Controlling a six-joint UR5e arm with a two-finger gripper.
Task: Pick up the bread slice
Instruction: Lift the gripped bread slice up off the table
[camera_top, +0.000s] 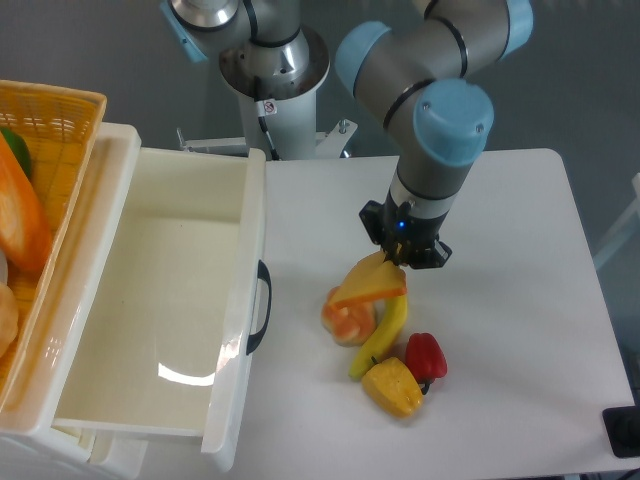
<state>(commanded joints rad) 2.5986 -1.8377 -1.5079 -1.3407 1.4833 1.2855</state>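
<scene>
Two fingers of the gripper (398, 262) pinch the upper edge of the bread slice (371, 283), which hangs tilted, lifted clear of the white table (500, 250). Directly below it sits a rounded peach-orange lump (345, 318), with a banana (383, 333) beside it, a yellow bell pepper (392, 387) and a red bell pepper (426, 357) nearby. A white open drawer (160, 300) stands to the left, an orange basket (40, 200) beyond it.
</scene>
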